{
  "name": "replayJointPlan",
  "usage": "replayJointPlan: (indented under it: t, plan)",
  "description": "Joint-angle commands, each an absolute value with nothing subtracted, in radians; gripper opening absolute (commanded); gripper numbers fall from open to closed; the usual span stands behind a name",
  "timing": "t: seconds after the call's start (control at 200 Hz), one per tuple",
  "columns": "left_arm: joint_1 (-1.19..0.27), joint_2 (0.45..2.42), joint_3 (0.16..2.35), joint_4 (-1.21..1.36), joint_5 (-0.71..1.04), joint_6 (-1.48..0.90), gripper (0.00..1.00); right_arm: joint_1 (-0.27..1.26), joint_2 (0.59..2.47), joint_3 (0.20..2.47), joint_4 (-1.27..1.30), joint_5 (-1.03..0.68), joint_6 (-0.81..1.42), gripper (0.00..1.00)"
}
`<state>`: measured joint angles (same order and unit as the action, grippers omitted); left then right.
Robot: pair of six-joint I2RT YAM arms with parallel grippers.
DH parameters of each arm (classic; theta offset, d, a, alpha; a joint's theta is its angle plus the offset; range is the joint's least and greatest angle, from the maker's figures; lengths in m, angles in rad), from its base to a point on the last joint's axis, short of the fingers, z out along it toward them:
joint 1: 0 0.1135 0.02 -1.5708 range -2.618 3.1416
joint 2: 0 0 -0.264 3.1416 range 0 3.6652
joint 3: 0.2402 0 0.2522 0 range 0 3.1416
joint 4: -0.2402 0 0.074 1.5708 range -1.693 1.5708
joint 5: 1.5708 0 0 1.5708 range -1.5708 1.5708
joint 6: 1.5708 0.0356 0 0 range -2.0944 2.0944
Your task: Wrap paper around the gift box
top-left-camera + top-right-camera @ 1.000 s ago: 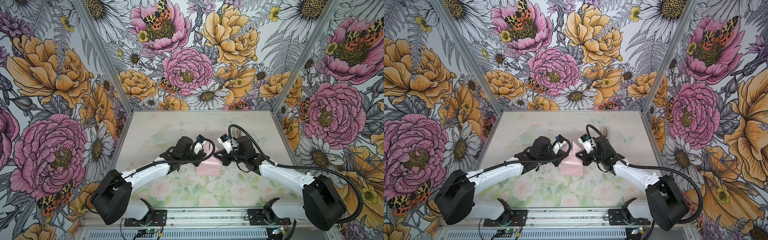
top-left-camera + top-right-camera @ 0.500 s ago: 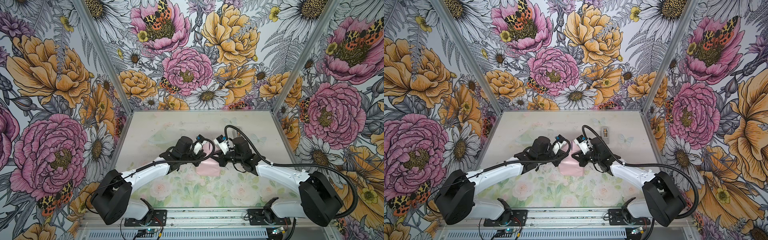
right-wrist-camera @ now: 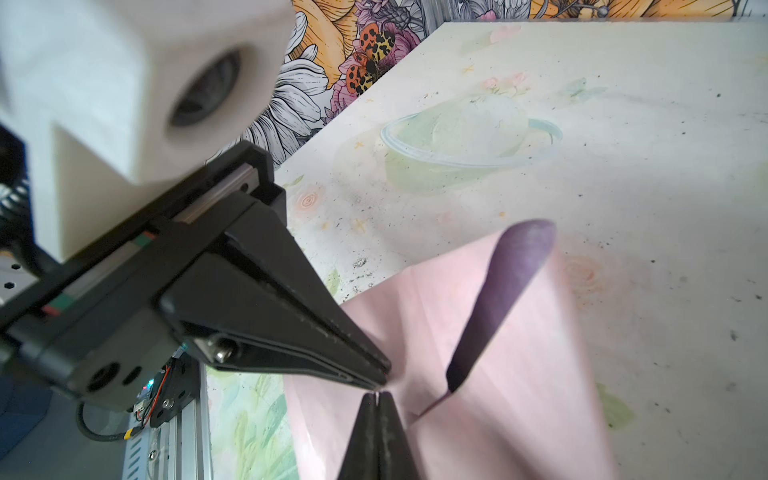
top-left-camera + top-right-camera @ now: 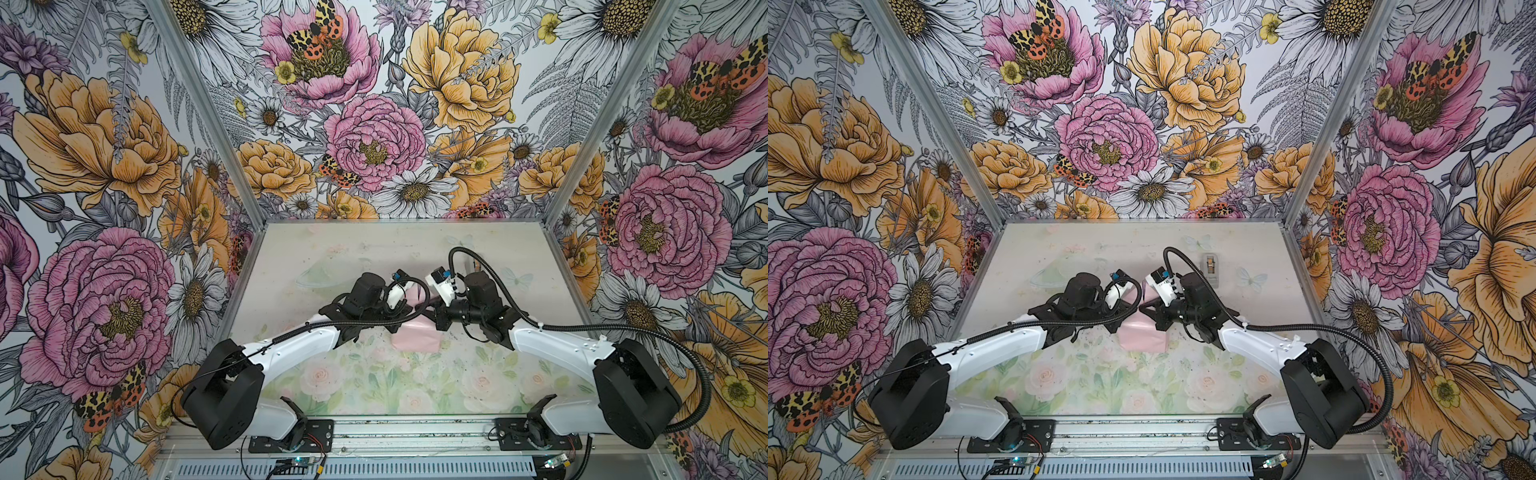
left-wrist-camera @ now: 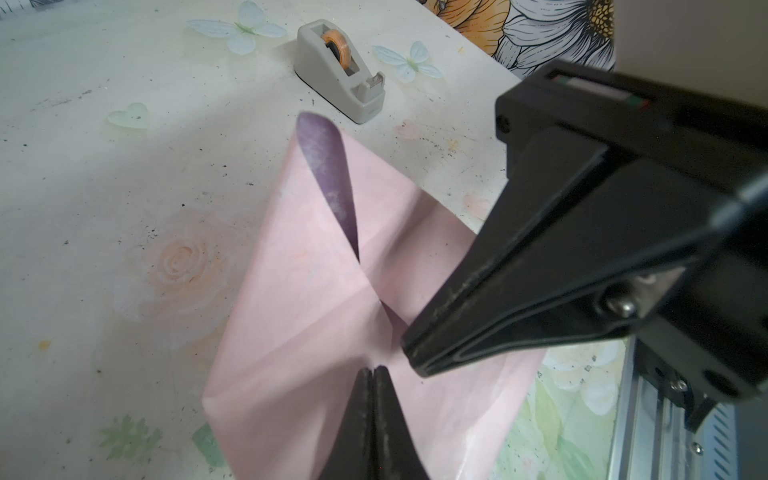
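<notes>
No legible text or labels anywhere.

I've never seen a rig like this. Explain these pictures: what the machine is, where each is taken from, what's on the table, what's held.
It is a robot: a left arm and a right arm, each ending in a two-fingered hand. Two pictures look down on the whole booth from above; the other two come from a camera on each wrist, close to that arm's fingers. On the table lie a paper, pink outside and purple inside, folded into a mound, and a grey tape dispenser. No box shows; it may be under the paper. The left hand is shut, apparently pinching the paper's top fold. The right hand is shut too, its tip at that fold beside the left.
</notes>
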<state>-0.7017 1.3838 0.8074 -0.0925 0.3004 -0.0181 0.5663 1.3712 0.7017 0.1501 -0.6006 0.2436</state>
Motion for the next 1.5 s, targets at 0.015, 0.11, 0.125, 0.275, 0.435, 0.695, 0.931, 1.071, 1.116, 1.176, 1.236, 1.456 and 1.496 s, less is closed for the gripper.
replayJointPlan:
  t: [0.015,0.11,0.125,0.275,0.435,0.695,0.931,1.071,1.116,1.176,1.236,1.456,1.496]
  plan:
    - [-0.693,1.393,0.794,-0.136,0.296,0.000,0.09,0.573,1.413,0.758,0.124,-0.564,0.231,0.00]
    - [-0.693,1.377,0.802,-0.135,0.298,-0.005,0.14,0.573,1.446,0.768,0.088,-0.545,0.220,0.00]
    - [-0.693,1.373,0.805,-0.136,0.297,-0.007,0.15,0.572,1.450,0.770,0.084,-0.545,0.219,0.00]
    - [-0.684,1.324,0.825,-0.137,0.292,-0.019,0.28,0.574,1.467,0.769,0.050,-0.542,0.210,0.00]
    - [-0.629,1.280,0.836,-0.106,0.278,-0.051,0.42,0.575,1.452,0.752,0.043,-0.549,0.207,0.00]
    - [-0.531,1.353,0.886,-0.087,0.390,-0.049,0.50,0.578,1.443,0.737,0.060,-0.564,0.209,0.00]
    - [-0.535,1.450,0.946,-0.112,0.490,0.032,0.52,0.581,1.429,0.731,0.061,-0.569,0.208,0.00]
    - [-0.531,1.482,0.972,-0.119,0.488,0.052,0.51,0.583,1.423,0.728,0.058,-0.572,0.207,0.00]
    - [-0.531,1.493,0.978,-0.123,0.482,0.061,0.51,0.583,1.421,0.727,0.060,-0.573,0.207,0.00]
    - [-0.528,1.506,0.986,-0.131,0.481,0.075,0.50,0.583,1.418,0.726,0.058,-0.573,0.206,0.00]
    - [-0.528,1.523,0.995,-0.139,0.485,0.090,0.50,0.583,1.414,0.725,0.057,-0.576,0.206,0.00]
    - [-0.525,1.571,1.018,-0.165,0.522,0.133,0.48,0.584,1.401,0.727,0.054,-0.572,0.203,0.00]
    - [-0.524,1.576,1.018,-0.166,0.527,0.136,0.48,0.583,1.396,0.726,0.055,-0.570,0.203,0.00]
